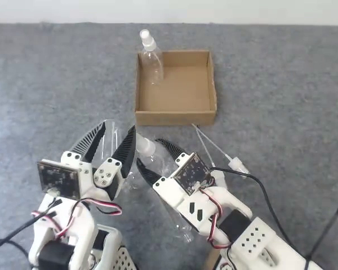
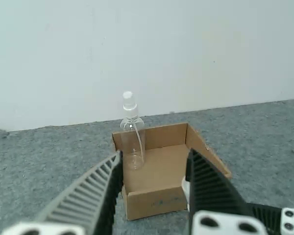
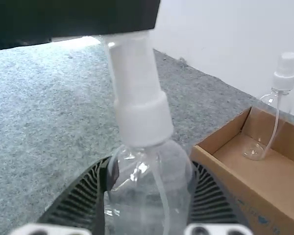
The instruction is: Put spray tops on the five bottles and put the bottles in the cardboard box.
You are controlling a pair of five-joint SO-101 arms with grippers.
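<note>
Gripping a clear bottle (image 3: 148, 196) by its body, the right pincer (image 3: 151, 171) has its 2 ribbed black fingers (image 3: 83, 196) pressed against the plastic, 1 on each side. That bottle wears a white spray top (image 3: 137, 98), and it leans rather than standing straight between the fingers. From above, this pincer sits just in front of the cardboard box (image 1: 174, 118), with the held bottle's white top poking out toward the left arm.

Over to the left pincer (image 1: 116, 128): it is partly open and hangs just beside the held bottle, fingertips aimed at the box. Its own camera looks out between the 2 parted fingers, straight at the box's front wall.

Now the box itself, open-topped, flat on the grey bench (image 1: 281, 84). A second bottle (image 1: 152, 64) stands upright in its far left corner, spray top on, the white head rising above the rim.

Further out, a loose spray top (image 1: 238, 165) lies on the bench to the right of the right arm, near the box's front right corner, its thin tube running back toward the box. Beneath the right arm there is more clear plastic (image 1: 180, 216) on the bench; whether that is 1 bottle or more, I cannot tell.
</note>
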